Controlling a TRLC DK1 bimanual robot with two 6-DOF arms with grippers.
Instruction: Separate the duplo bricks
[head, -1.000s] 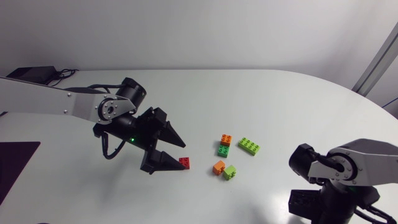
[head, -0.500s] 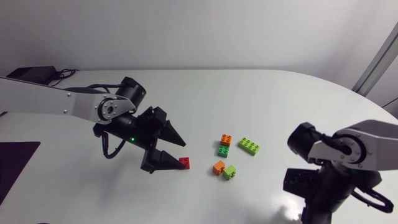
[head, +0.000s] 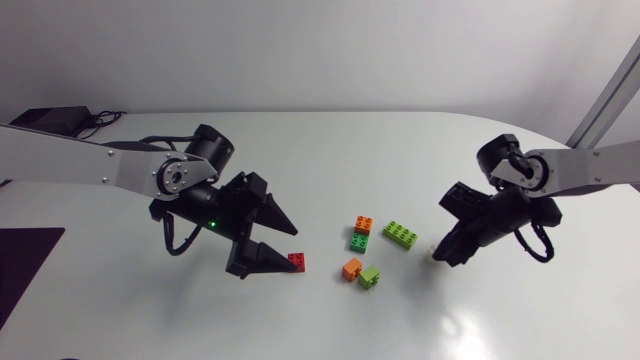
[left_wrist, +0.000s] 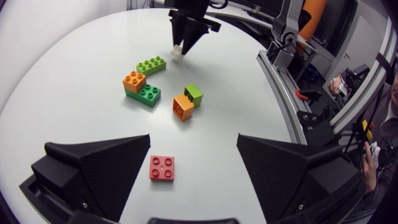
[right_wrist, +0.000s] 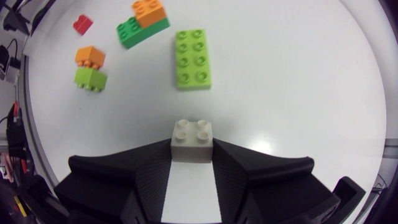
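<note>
**White brick clamped on the right, red brick loose on the left**

From the head view, we see the smooth, faintly glossy white table (head: 300, 150) with our left gripper (head: 292, 247) spread wide above it. Its two matte black wedge fingers taper to points. A small square red brick (head: 297, 262) lies flat just beside the tip of one finger. Near the middle, a square orange brick (head: 364, 224) is stacked on a longer dark green brick (head: 359, 241). A long lime brick (head: 401, 235) with two rows of studs lies just beside them. A small orange brick (head: 351, 269) and a small lime brick (head: 370, 276) touch each other nearby. Our right gripper (head: 441, 251) hangs low, beside the long lime brick.

In the left wrist view, the red brick sits studs up on the table between our parted fingers. It is closer to one finger and touches neither. The other bricks lie ahead, and beyond them the right gripper points down with a pale block at its tip.

The right wrist view shows that block as a white brick (right_wrist: 192, 140), square with four round studs. Both black fingers press its opposite sides, so we have it firmly gripped. We cannot tell whether it rests on the table. The long lime brick lies just ahead of it, apart from it, its eight studs facing up. The other bricks lie further off.
</note>
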